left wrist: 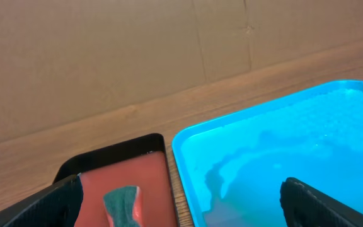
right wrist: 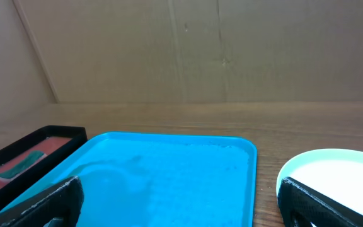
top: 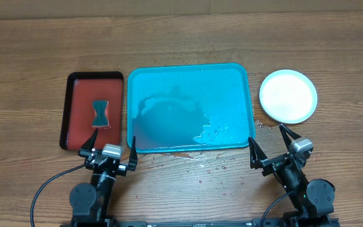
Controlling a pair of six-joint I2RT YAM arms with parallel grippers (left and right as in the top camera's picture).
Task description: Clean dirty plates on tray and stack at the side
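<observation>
**Plates [top: 288,96] sit off the tray, both grippers empty**

The plates are stacked on the table to the right of the turquoise tray [top: 188,82]. White is on top with a cyan rim showing under it, and I can't tell whether a third lies beneath.

The tray holds no plates, only a puddle [top: 216,132] at its near right, with droplets [top: 210,165] on the wood. The task looks all but done.

The danger is the right gripper [top: 266,133]. Its far finger is close to the stack, so a careless swing could knock the plates askew, and wet plastic slides easily.

Its fingers are spread wide, holding and touching nothing. The left gripper [top: 113,135] is just as wide and empty, near the red tray [top: 80,85] with its sponge [top: 99,112].
</observation>
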